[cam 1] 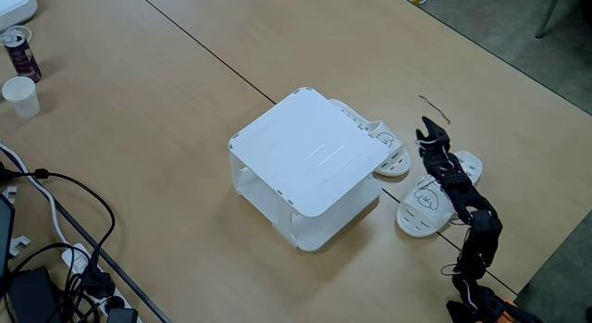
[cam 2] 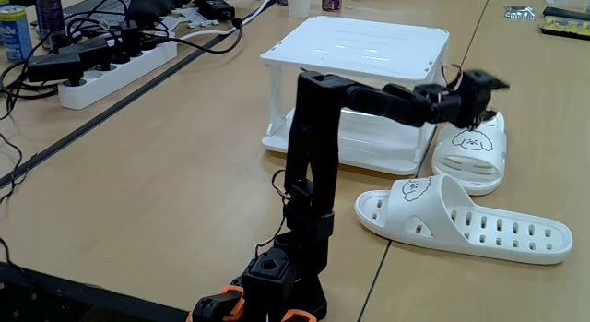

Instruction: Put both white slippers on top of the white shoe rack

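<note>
White slippers [cam 2: 466, 225] lie beside the white shoe rack [cam 1: 310, 152]; gripper [cam 1: 428, 135], jaws slightly apart, should descend squarely over one strap.

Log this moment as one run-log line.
gripper: above slippers, state unclear | white slippers: both on table beside rack | white shoe rack: top bare

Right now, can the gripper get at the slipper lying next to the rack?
Probably yes. The gripper hangs well above the table beside that slipper, with nothing between them. The shoe rack crowds the slipper's far side, so room to close the jaws looks tight. The other slipper lies under the arm.
</note>
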